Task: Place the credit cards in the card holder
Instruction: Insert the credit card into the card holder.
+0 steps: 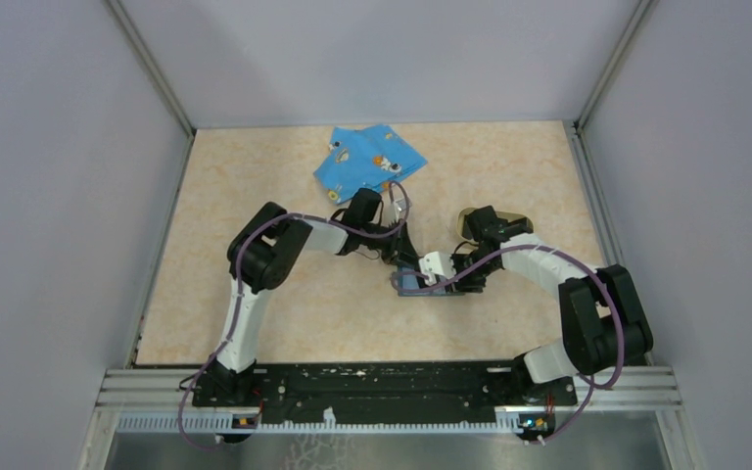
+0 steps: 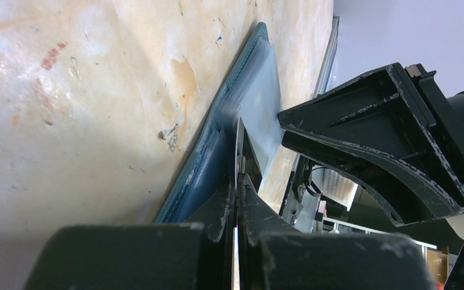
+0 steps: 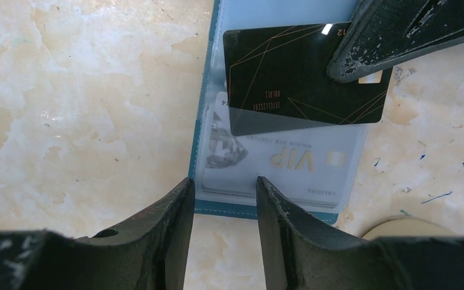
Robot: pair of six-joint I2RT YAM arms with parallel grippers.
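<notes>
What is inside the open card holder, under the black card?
A pale card printed VIP sits in a clear sleeve of the card holder. The black credit card, pinched by the left gripper, overlaps it; whatever lies beneath that is hidden.

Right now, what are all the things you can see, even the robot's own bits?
black credit card: one, black with thin gold lines, over the open card holder, pinched at one corner
pale card: one, whitish with "VIP" on it, inside a clear sleeve of the card holder
card holder: one, teal-blue, lying open mid-table
cartoon cloth: one, bright blue with pictures, far side of the table
oval tray: one, tan, beside the card holder, partly under the right arm
table: one, beige marbled
left gripper: one, black, shut on the black credit card
right gripper: one, black, open, at the card holder's near edge
</notes>
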